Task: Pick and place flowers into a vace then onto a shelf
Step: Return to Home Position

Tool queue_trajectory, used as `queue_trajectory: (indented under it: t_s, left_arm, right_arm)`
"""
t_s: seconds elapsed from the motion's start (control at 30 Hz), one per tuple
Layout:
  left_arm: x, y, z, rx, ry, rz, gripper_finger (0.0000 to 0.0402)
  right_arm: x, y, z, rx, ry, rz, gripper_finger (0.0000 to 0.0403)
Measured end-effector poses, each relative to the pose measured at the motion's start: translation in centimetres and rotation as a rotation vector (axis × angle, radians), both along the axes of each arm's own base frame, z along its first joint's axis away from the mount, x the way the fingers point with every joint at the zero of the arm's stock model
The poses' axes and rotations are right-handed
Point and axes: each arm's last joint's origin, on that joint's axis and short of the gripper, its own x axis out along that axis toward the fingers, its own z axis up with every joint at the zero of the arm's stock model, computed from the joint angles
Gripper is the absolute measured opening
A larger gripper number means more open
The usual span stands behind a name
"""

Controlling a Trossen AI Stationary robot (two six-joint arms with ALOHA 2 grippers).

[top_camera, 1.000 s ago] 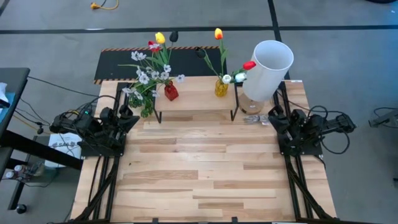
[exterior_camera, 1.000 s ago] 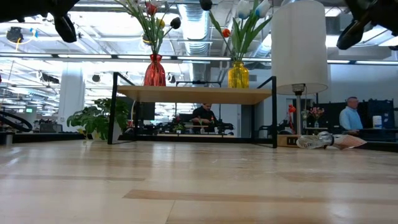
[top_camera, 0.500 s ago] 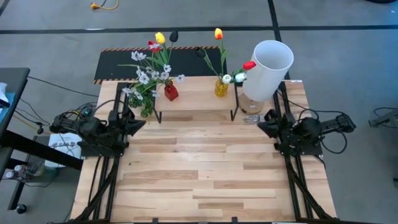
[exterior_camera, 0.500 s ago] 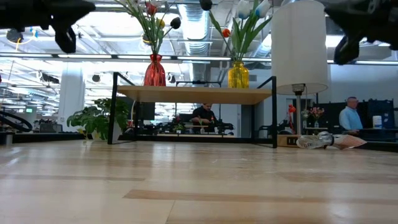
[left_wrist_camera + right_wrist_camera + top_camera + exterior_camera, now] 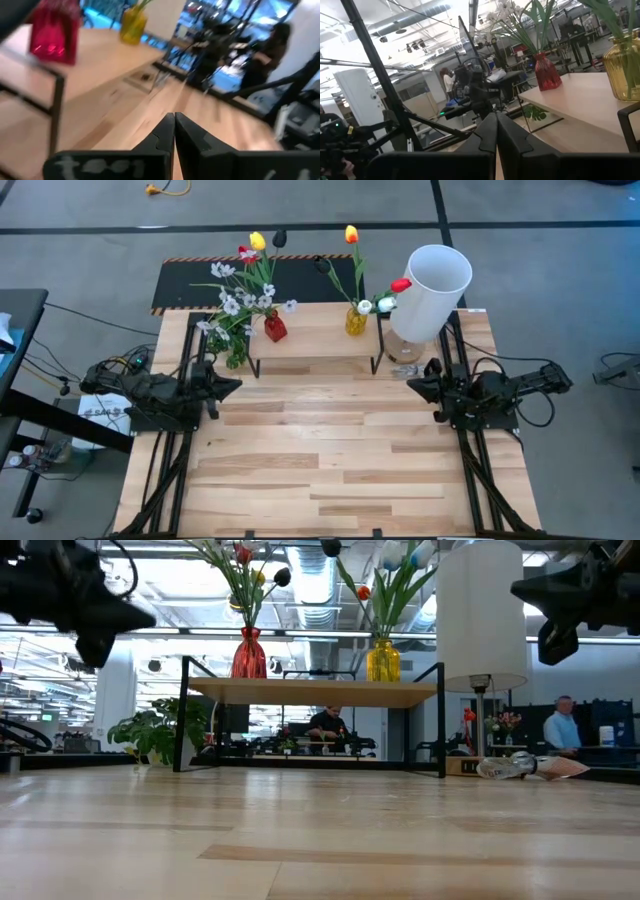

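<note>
We look down on a low light-wood shelf [image 5: 315, 350] standing at the far edge of a slatted wooden table [image 5: 320, 470]. Two glass vases stand on the shelf, well apart.

The red vase [image 5: 274, 328], near the shelf's left end, holds flowers [image 5: 240, 285]: a yellow tulip, a red one, a black one and sprays of small white blossoms.

The yellow vase [image 5: 356, 321], near the right end, holds an orange tulip [image 5: 351, 234], a black tulip, a red tulip and two white ones.

Just right of the shelf stands a lamp [image 5: 437, 275] with a tall white shade.

The left gripper [image 5: 233, 385] hangs above the table's left side, in front of the shelf. It is empty, with its fingers pressed together. The right gripper [image 5: 413, 378] mirrors it on the right side, also empty and pinched closed.
</note>
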Motion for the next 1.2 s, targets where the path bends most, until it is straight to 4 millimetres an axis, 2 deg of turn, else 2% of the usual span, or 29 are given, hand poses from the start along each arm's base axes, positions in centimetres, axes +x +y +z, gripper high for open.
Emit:
queue_trajectory:
  t_s: [0.2,0.37,1.2]
  left_arm:
    - [-0.2,0.2,-1.4,-0.036,0.122,0.062,0.0000]
    - [-0.5,0.4,-2.1,-0.127,0.150,0.136,0.0000]
    - [-0.5,0.4,-2.2,-0.113,0.167,0.142,0.0000]
  right_arm:
    - [0.0,0.0,0.0,0.000,0.000,0.001,0.0000]
    - [0.0,0.0,0.0,-0.001,0.000,0.003,0.0000]
    - [0.0,0.0,0.0,-0.001,0.000,0.004,0.0000]
